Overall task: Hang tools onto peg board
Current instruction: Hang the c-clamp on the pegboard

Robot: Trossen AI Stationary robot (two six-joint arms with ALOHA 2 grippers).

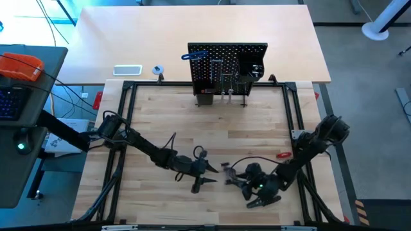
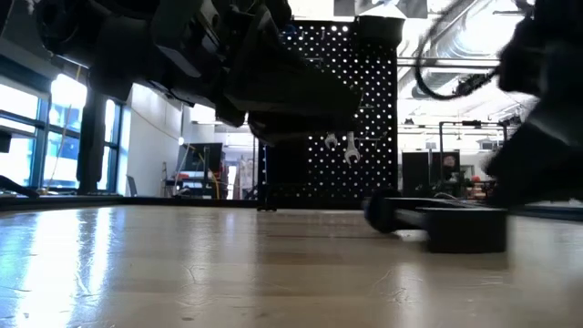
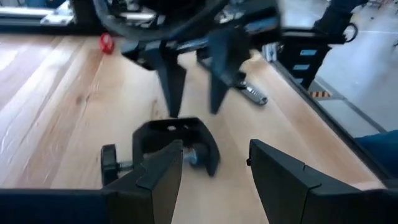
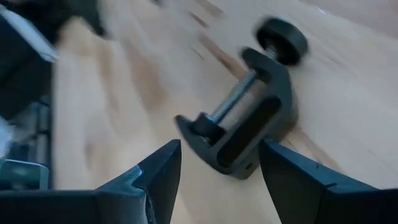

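Observation:
A black C-clamp (image 3: 168, 144) lies flat on the wooden table between my two grippers, its screw knob (image 4: 283, 31) pointing away from the right one. My left gripper (image 3: 214, 168) is open, low over the table, and faces the clamp from the table's left. My right gripper (image 4: 217, 167) is open too and slants down at the clamp from the right, its fingers (image 3: 174, 87) just short of it. The peg board (image 1: 228, 67) stands upright at the far edge. It carries a blue-handled key (image 1: 194, 56) and silver wrenches (image 2: 339, 143) on its hooks.
A red tool (image 1: 282, 154) lies on the table to the right. A silver tool (image 3: 252, 93) lies beyond the clamp. A black metal frame (image 1: 125, 128) runs around the table. A white tray (image 1: 127, 70) and a small tape roll (image 1: 157, 69) sit behind it at the far left.

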